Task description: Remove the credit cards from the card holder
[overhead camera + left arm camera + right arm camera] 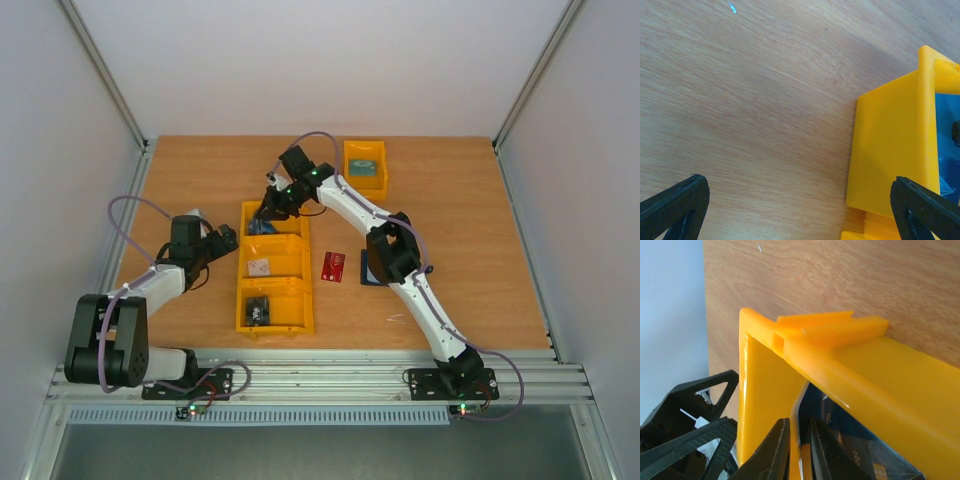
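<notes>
Your right claw (799,426) sat in the far compartment of the yellow bin (274,279), fingers almost together; whether they pinched anything was unclear. Your left claw (797,182) hung wide apart left of it. The red credit card (333,266) lay flat right of the bin, long axis near-to-far, the card holder (371,272) beside it, partly under your right arm (400,255). Thin, stiff, slick: likely best nipped by an edge.

Left end effector (797,200) spread, right (799,440) pinched

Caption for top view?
Right gripper at far end of yellow three-compartment plastic bin; small red card lies on wooden table.
</notes>
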You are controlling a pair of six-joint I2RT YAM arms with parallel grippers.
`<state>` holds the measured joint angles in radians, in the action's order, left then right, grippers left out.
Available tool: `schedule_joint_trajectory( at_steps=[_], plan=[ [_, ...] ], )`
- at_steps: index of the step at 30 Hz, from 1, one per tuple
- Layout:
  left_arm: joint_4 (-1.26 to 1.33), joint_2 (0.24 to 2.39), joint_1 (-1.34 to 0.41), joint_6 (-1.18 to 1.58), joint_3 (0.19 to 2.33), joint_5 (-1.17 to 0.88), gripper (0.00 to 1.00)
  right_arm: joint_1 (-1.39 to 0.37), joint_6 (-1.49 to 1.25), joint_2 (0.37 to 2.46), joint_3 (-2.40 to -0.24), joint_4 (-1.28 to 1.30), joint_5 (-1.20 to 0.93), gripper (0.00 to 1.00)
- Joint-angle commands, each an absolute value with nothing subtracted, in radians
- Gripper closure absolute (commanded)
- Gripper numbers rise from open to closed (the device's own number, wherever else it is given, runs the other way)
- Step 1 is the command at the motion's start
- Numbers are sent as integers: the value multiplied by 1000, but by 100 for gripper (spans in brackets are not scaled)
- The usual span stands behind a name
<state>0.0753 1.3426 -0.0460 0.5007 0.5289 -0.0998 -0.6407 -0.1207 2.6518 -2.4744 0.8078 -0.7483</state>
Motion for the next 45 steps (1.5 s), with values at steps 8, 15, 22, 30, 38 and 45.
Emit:
schedule_joint_trajectory(
  at_steps=[8, 15, 22, 30, 38, 45],
  plan=[
    [138, 1354, -42, 513, 516, -89, 1, -653, -68, 2606, -2496, 875, -570, 58],
    [141, 1356, -42, 515, 517, -89, 1, -664, 87, 2532, -2513, 986, -376, 52],
    [147, 1356, -44, 515, 512, -89, 1, -726, 192, 2540, -2508, 1062, -126, 68],
    [189, 1378, -66, 513, 498, -101, 1, -759, 254, 2608, -2512, 1089, 40, 86],
    [214, 1409, -98, 501, 507, -97, 1, -784, 260, 2664, -2514, 1058, 16, 88],
    [231, 1425, -119, 497, 515, -91, 1, -786, 256, 2685, -2516, 1013, -138, 87]
  ],
)
